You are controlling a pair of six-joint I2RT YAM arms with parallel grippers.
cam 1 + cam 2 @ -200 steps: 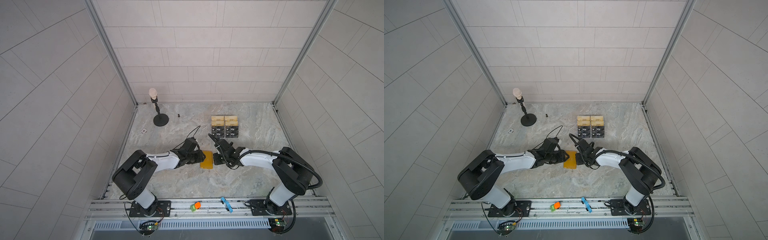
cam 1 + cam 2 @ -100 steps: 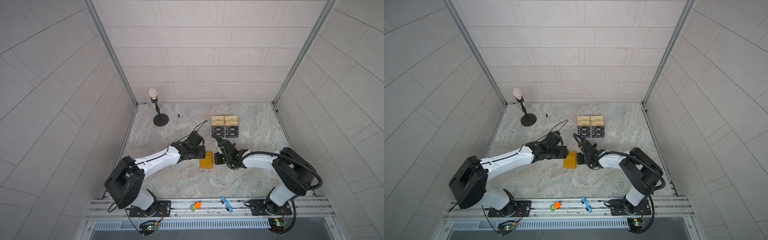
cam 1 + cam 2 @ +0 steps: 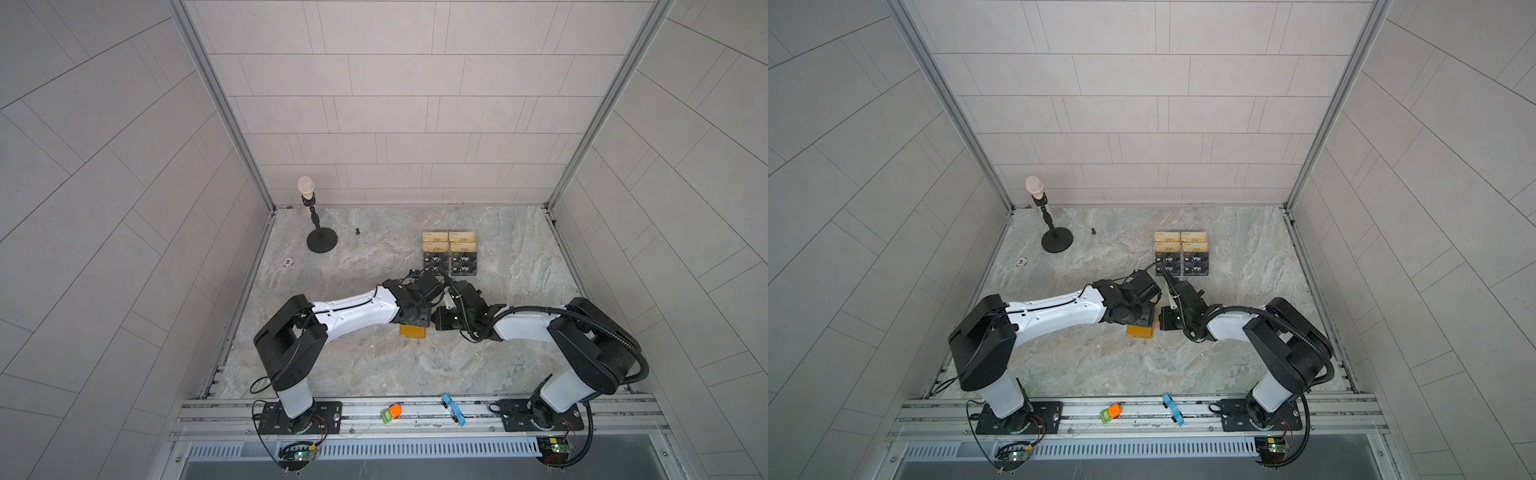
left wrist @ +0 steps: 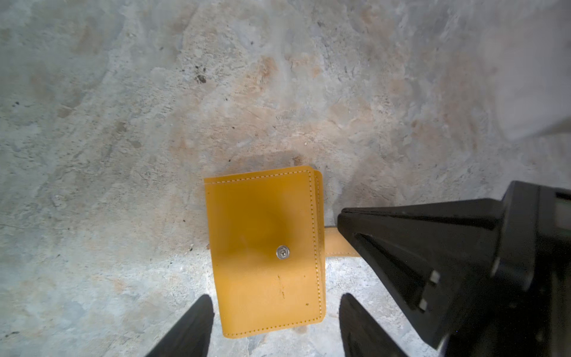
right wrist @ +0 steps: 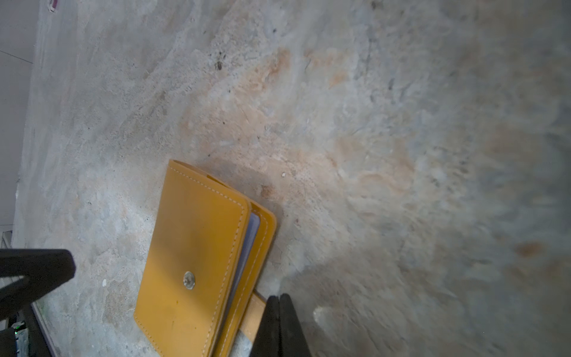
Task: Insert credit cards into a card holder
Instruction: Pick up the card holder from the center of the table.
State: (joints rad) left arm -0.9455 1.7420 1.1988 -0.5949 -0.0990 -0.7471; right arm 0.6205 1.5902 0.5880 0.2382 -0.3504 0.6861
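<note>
The card holder (image 4: 265,247), a mustard-yellow wallet, lies closed on the stone table with its snap stud facing up. It shows in both top views (image 3: 412,331) (image 3: 1139,331), partly under the left wrist. My left gripper (image 4: 275,296) hovers over it, open, with a finger on each side of the wallet. My right gripper (image 5: 279,296) is shut, its tips over the wallet's loose tab (image 5: 251,315), and nothing shows between its fingers. Greyish-blue sleeves (image 5: 248,241) peek out between the covers. The black Vip credit cards (image 3: 435,259) (image 3: 1169,259) stand in the stand's front rows, close to both grippers.
A clear tiered stand holds gold cards (image 3: 449,237) behind the black ones. A microphone on a round black base (image 3: 321,241) stands at the back left, with a small black screw (image 3: 357,231) near it. An orange-green piece (image 3: 391,412) and a blue clip (image 3: 453,409) lie on the front rail.
The left arm has swung right until its gripper is over the card holder, and its jaws have opened wider. The right gripper stays shut by the tab.
</note>
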